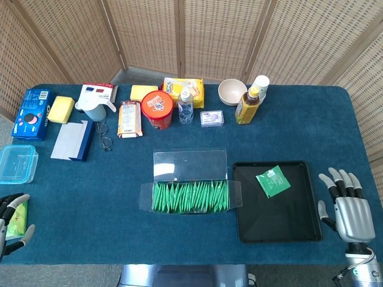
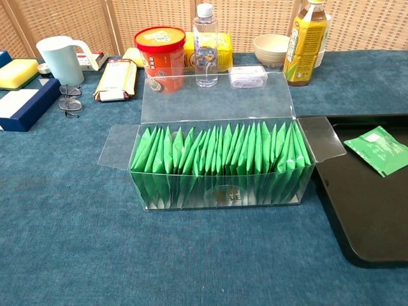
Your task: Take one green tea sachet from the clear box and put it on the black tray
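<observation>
The clear box [image 1: 190, 192] stands mid-table with its lid flaps open, packed with upright green tea sachets [image 1: 190, 197]. Right of it is the black tray [image 1: 281, 212], and one green sachet [image 1: 273, 181] lies flat in its far part. My right hand [image 1: 347, 206] hovers off the tray's right edge with its fingers spread and nothing in it. At the near left corner my left hand [image 1: 11, 222] has its fingers apart over a green packet [image 1: 18, 216]. The chest view shows the box [image 2: 220, 169], the tray [image 2: 366, 217] and the sachet [image 2: 381, 150], but no hands.
Along the far edge stand a blue cookie box [image 1: 33, 113], a white jug [image 1: 94, 107], a red cup [image 1: 157, 109], a water bottle [image 1: 186, 106], a bowl [image 1: 232, 91] and a yellow drink bottle [image 1: 248, 104]. A blue-lidded container [image 1: 15, 163] sits at the left.
</observation>
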You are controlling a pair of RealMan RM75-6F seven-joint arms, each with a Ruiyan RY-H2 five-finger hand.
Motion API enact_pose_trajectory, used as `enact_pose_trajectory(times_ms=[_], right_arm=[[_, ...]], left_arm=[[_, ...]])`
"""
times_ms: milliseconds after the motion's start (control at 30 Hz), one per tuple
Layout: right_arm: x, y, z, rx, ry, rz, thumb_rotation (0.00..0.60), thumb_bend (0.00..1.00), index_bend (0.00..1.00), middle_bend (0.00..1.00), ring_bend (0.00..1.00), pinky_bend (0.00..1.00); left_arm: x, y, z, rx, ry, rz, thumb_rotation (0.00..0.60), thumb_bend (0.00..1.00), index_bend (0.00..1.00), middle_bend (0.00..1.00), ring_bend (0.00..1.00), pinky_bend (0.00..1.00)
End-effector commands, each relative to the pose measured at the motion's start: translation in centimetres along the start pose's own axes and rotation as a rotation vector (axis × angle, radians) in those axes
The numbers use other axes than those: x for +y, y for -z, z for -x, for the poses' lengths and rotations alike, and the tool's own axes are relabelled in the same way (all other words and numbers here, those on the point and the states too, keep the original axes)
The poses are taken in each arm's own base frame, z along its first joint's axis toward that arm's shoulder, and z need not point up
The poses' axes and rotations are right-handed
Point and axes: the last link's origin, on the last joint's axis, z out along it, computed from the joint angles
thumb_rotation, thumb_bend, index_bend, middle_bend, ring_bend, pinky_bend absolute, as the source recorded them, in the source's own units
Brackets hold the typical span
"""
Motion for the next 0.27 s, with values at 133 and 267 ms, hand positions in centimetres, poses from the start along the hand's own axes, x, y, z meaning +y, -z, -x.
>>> enact_pose_trajectory(times_ms=[133,267], right_arm=[[-0.13,-0.19,0.30,-0.014,-0.022,-0.003,0.600,0.51,0.16,0.05,0.00,0.03],[-0.05,-0.17,0.40,-0.018,-0.030,0.007,0.600,0.51,0.16,0.05,0.00,0.03]], left_arm=[[0.31,-0.67,-0.11,-0.002,-0.002,0.006,0.600,0.30,0.19,0.18,0.14,0.25],[0.56,-1.22,-0.03,-0.005,-0.005,0.017,0.600,0.30,0.19,0.18,0.14,0.25]])
